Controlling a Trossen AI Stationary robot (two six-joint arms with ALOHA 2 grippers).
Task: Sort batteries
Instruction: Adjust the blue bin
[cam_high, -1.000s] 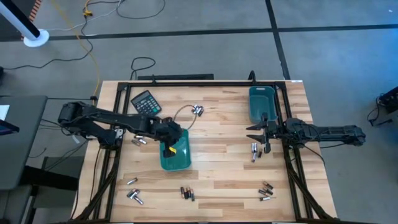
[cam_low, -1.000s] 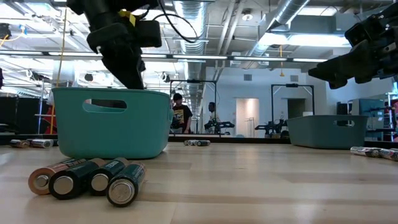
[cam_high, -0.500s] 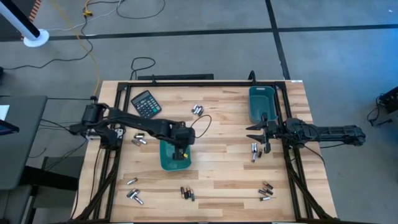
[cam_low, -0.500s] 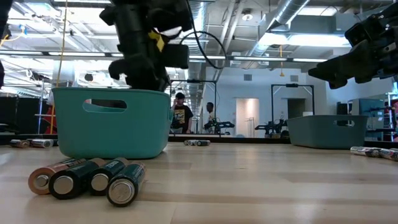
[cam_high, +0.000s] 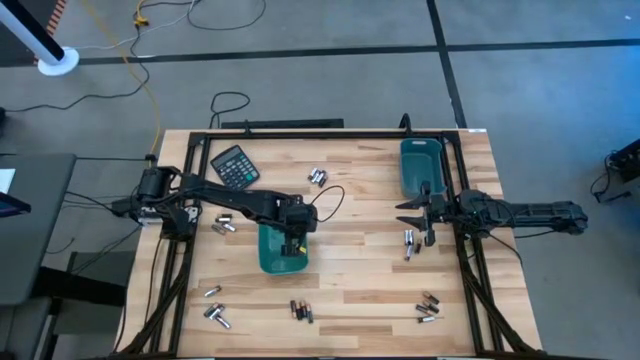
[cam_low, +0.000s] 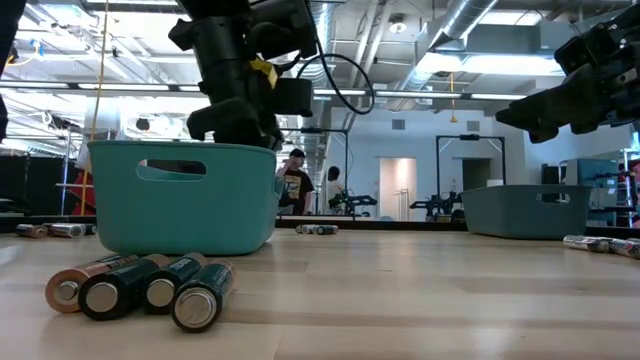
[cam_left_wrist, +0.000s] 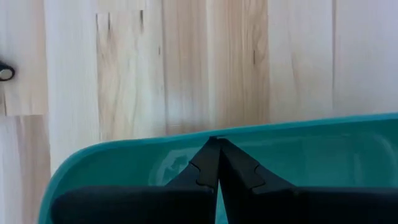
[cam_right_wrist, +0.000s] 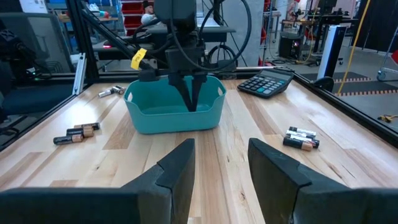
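Note:
My left gripper (cam_high: 293, 242) is shut and points down inside the middle teal bin (cam_high: 280, 256). Its tips (cam_left_wrist: 214, 142) stand close to the bin's wall (cam_left_wrist: 311, 140), just below the rim; the right wrist view shows them (cam_right_wrist: 189, 99) inside the bin (cam_right_wrist: 174, 115). Nothing shows between the fingers. My right gripper (cam_high: 408, 215) hovers open at the table's right side, over a small group of batteries (cam_high: 409, 242). Other batteries lie in small groups on the wood (cam_high: 318, 177) (cam_high: 223, 224) (cam_high: 300, 311) (cam_high: 428, 305) (cam_low: 140, 290). My left gripper's shut fingertips (cam_left_wrist: 214, 142) come from above and stand at the inner face of the teal bin's wall, near its rim. Whether they touch the wall I cannot tell.
A second teal bin (cam_high: 420, 165) stands at the far right of the table. A black calculator (cam_high: 235, 165) lies at the far left. More batteries lie near the left near corner (cam_high: 214, 305). A black frame runs around the table. People show in the room behind (cam_low: 293, 185).
My left gripper has moved toward the table's right, from over the bin's left part to its right part, and has come down into the bin. Most of that move fell in the first half second. My right arm has kept still.

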